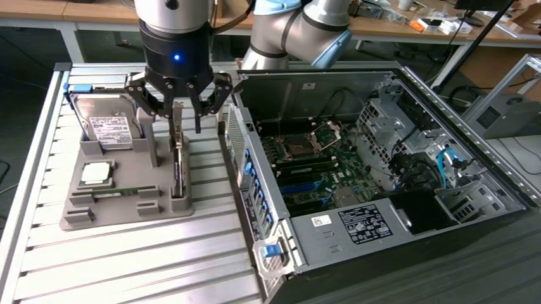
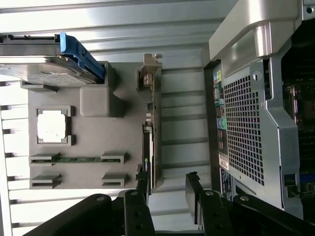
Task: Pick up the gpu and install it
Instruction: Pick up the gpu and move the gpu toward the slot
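Fingers (image 2: 143, 186): part open, gripping nothing, and lowered over the grey holder with one finger on either side of the card's line.
Gpu (image 1: 177, 166): a thin dark card that stands on its long edge in a slot of the holder, along the side nearest the computer case. Its silver bracket is at the end beside the hard drive. The card runs between the fingers but off centre, just beside one finger and clearly apart from the other. Whether the near finger touches it cannot be told.
Holder (image 1: 127, 214): a grey moulded tray that rests flat on the counter, just beside the case.
Hard drive (image 1: 110, 130): silver with a white label and a blue end piece, it leans in a slot at the holder's far end.
Processor (image 1: 95, 173): a square silver chip that lies flat in a recess between the hard drive and the memory stick.
Memory stick (image 1: 127, 191): narrow and green, it is set between small grey posts.
Counter (image 1: 127, 269): a ribbed pale metal surface that carries the holder.
Computer case (image 2: 243, 128): open with a perforated rear wall, it stands on the exterior view's right of the holder.
Motherboard (image 1: 308, 171): exposed inside the case, with dark cables beside it.
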